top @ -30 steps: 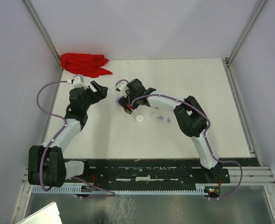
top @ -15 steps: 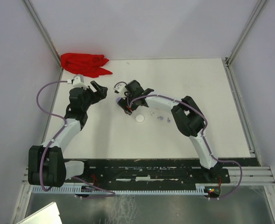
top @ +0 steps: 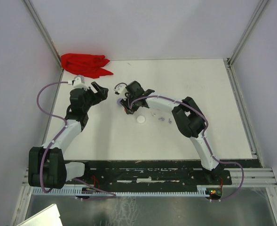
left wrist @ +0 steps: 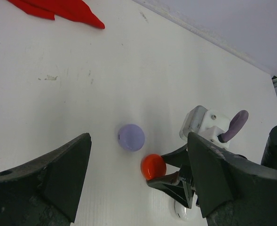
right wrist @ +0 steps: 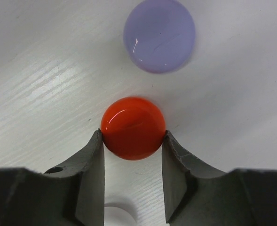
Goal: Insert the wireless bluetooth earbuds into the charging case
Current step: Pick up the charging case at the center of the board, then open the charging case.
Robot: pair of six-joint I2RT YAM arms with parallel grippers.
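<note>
Earbuds [top: 162, 119] lie loose on the table [top: 199, 94], just right of a white disc [top: 141, 120]. Right gripper [right wrist: 132, 136] is clamped on a red disc [right wrist: 132, 125], both fingers touching it, with 1 purple disc [right wrist: 159, 35] near, just beyond. Left gripper [left wrist: 139, 141] hangs wide apart, holding nothing.

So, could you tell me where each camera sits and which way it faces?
Top external: above, behind the bases, looking down on the table; left arm and right arm show.
Left wrist: on its arm, looking down at the purple disc; the open left gripper frames the view.
Right wrist: close above the red disc held in the right gripper.
Wrist views share both discs.
</note>
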